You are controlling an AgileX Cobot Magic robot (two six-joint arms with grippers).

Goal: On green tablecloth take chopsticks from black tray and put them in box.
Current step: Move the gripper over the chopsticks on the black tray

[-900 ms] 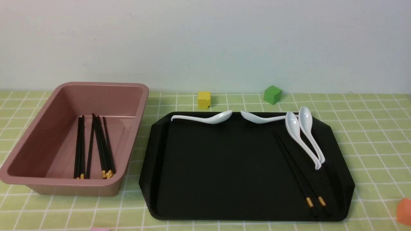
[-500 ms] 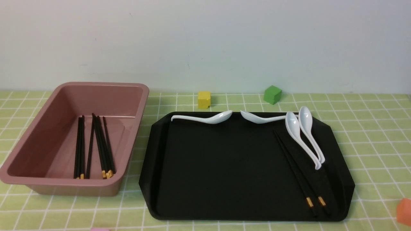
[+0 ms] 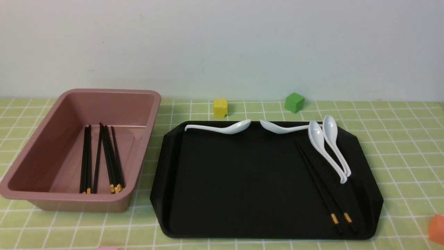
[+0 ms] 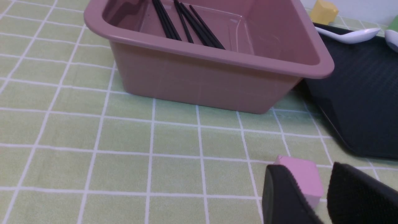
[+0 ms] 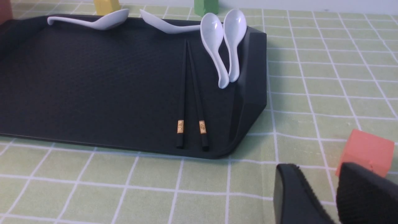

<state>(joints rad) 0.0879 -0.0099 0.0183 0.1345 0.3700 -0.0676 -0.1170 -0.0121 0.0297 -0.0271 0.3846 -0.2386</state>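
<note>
Two black chopsticks [image 3: 324, 189] with gold bands lie side by side on the right part of the black tray [image 3: 242, 180], next to a pair of white spoons [image 3: 329, 149]. Several more chopsticks [image 3: 102, 159] lie inside the pink box [image 3: 111, 92] on the left of the green tablecloth [image 3: 399, 146]. Neither arm shows in the front view. My right gripper [image 5: 314, 171] is open over the cloth, short of the tray's near right corner, well apart from the chopsticks [image 5: 189, 93]. My left gripper [image 4: 306, 174] is open and empty near the box's [image 4: 202, 53] front corner.
Two more white spoons [image 3: 222, 128] [image 3: 284, 127] rest along the tray's far rim. A yellow cube [image 3: 220, 107] and a green cube [image 3: 294, 102] stand behind the tray. An orange cube [image 5: 367, 152] sits by my right fingers, a pink cube [image 4: 298, 166] just beyond my left fingers.
</note>
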